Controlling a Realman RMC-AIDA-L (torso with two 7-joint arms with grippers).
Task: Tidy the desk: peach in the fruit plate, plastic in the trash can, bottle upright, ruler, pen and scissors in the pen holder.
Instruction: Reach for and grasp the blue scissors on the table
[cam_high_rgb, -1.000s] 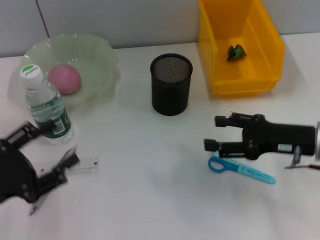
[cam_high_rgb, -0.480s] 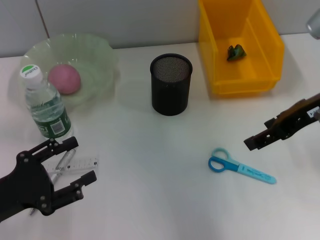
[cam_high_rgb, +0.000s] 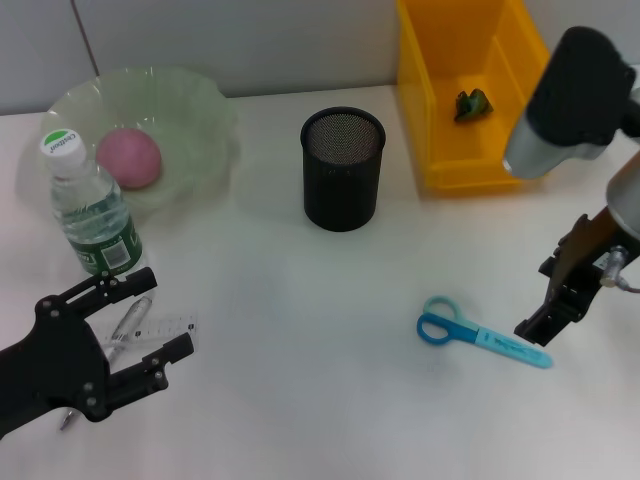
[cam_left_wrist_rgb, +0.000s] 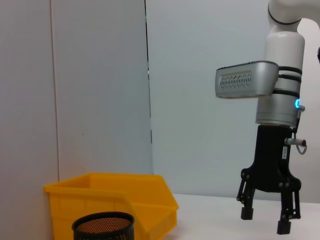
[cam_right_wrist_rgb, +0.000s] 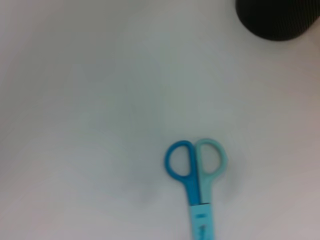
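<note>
Two arms are in view. Left gripper (cam_high_rgb: 150, 322), jaws spread, hovers over the pen (cam_high_rgb: 126, 324) and clear ruler (cam_high_rgb: 165, 327) beside the upright bottle (cam_high_rgb: 92, 213). Behind, the peach (cam_high_rgb: 128, 157) sits in the fruit plate (cam_high_rgb: 190, 110). Pen holder (cam_high_rgb: 342, 168) stands mid-tabletop (empty-looking). Scissors (cam_high_rgb: 480, 333) lie flat below the right gripper (cam_left_wrist_rgb: 270, 220), jaws apart, near the yellow bin (cam_high_rgb: 440, 100).

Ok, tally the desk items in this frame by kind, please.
Containers: 3 — fruit plate, pen holder, trash can
Stationery: 3 — scissors, ruler, pen
Bottle: 1
Peach: 1
Plastic scrap: 1
Total: 9
</note>
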